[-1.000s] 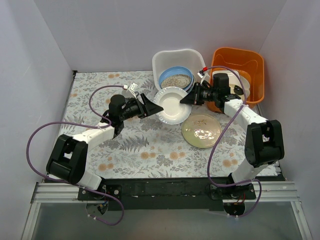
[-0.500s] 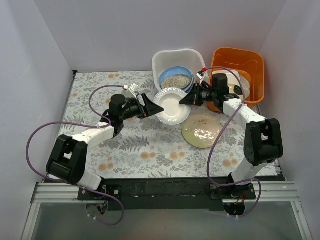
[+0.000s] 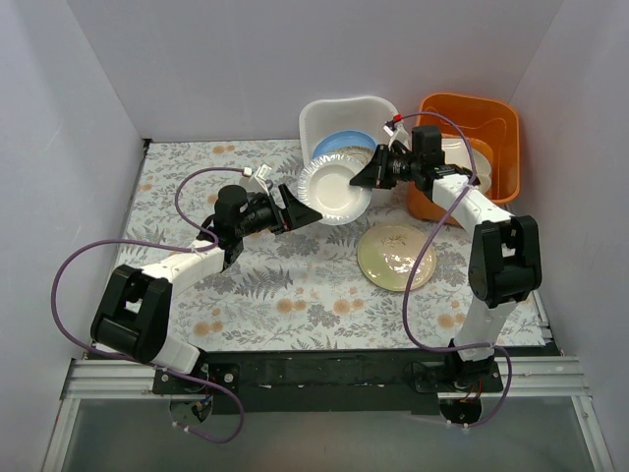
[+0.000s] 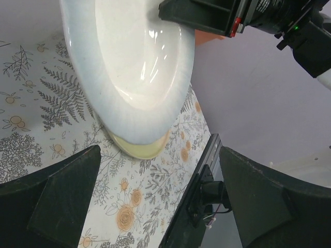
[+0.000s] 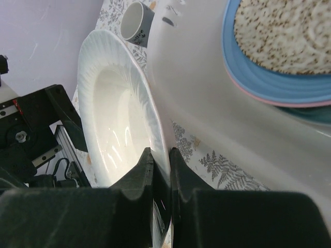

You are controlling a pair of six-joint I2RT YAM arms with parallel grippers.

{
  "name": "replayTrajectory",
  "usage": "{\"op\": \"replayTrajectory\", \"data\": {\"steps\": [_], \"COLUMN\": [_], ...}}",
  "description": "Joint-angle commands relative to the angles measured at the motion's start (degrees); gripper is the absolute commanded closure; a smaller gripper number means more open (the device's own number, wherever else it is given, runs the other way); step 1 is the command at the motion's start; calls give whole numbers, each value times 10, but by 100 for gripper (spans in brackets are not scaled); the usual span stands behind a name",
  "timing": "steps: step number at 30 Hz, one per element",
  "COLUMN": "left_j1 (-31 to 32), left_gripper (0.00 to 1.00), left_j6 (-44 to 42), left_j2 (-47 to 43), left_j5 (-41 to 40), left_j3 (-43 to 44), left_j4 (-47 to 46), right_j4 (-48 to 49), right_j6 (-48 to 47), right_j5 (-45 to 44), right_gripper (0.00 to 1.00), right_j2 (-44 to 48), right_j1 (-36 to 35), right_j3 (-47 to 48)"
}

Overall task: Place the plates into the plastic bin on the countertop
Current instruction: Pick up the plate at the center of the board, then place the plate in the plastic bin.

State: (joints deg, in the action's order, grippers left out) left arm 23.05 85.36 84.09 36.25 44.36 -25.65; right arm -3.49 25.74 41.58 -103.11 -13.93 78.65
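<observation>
My right gripper (image 3: 371, 177) is shut on the rim of a pearly white plate (image 3: 334, 191), which it holds tilted on edge above the countertop (image 3: 246, 285), just in front of the white plastic bin (image 3: 316, 116). In the right wrist view its two fingers pinch the plate (image 5: 111, 119) beside the bin's wall (image 5: 207, 88). Inside the bin a speckled beige plate (image 5: 284, 31) lies on a blue plate (image 5: 258, 82). My left gripper (image 3: 301, 210) stands open just left of the held plate (image 4: 134, 62), apart from it. A cream-green plate (image 3: 395, 258) lies flat on the countertop.
An orange tub (image 3: 491, 113) with a white dish (image 3: 462, 155) in it stands right of the bin. The pale camera mount of my left gripper shows beyond the held plate. Grey walls close in the back and both sides.
My left gripper has opened fully and let go of the white plate. My right gripper has carried the plate back toward the bin.
</observation>
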Motion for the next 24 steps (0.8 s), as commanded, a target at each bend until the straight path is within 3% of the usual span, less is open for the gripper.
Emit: {"op": "replayTrajectory", "data": {"steps": [1,16,24], "left_j1": [1,2,1], "left_gripper": [2,2,2], "left_j6": [-13,-13,-15], "left_j2": [-24,-15,-12], "left_j5": [5,9,7], "left_j3": [6,13,13], "left_j4": [7,20,23], "right_j4": [16,-72,-65], "right_j6": [21,41,65], "right_j5": [19,-9,-19], "right_gripper": [99,99,99], "right_j2": [-12,-138,-175], "right_j1": [7,48,62], "right_j3": [72,331,375]}}
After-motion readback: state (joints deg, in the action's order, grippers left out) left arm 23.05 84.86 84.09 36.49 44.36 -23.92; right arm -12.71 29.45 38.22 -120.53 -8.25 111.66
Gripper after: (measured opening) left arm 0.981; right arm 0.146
